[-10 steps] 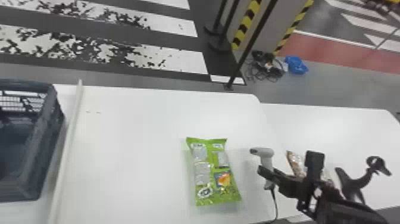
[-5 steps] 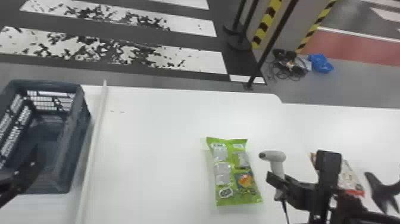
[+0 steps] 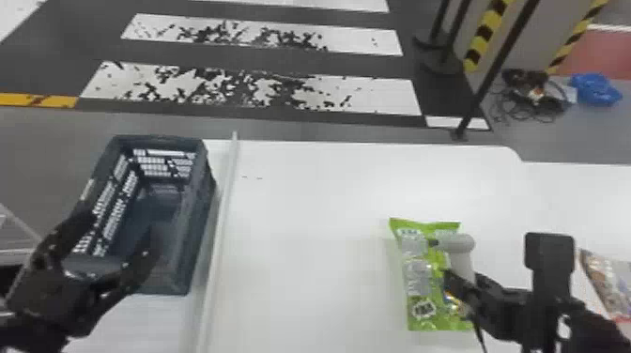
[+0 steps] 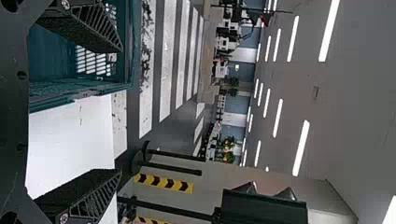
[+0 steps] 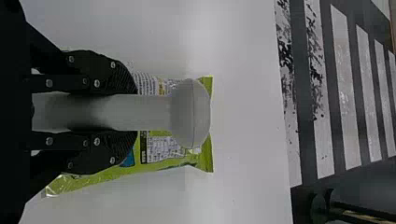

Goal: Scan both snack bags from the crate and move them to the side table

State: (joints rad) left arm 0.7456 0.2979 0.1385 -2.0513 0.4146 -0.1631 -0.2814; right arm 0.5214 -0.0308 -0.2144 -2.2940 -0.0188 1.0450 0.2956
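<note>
My right gripper (image 5: 136, 112) clamped the pale grey pistol-shaped scanner (image 5: 190, 114) over the green plastic snack bag (image 3: 420, 281) on the white table (image 3: 319, 234); my left gripper's (image 4: 121, 111) jaws stood apart. Scanning seemed underway, next needing barcode aim.

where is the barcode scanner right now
In the head view's right half, the light grey handheld scanner is in the right gripper, over the green snack bag.

Ceiling strip lights (image 4: 301, 148) glowing, pale glare on tabletop (image 3: 305, 211), shadows seemingly soft
</note>
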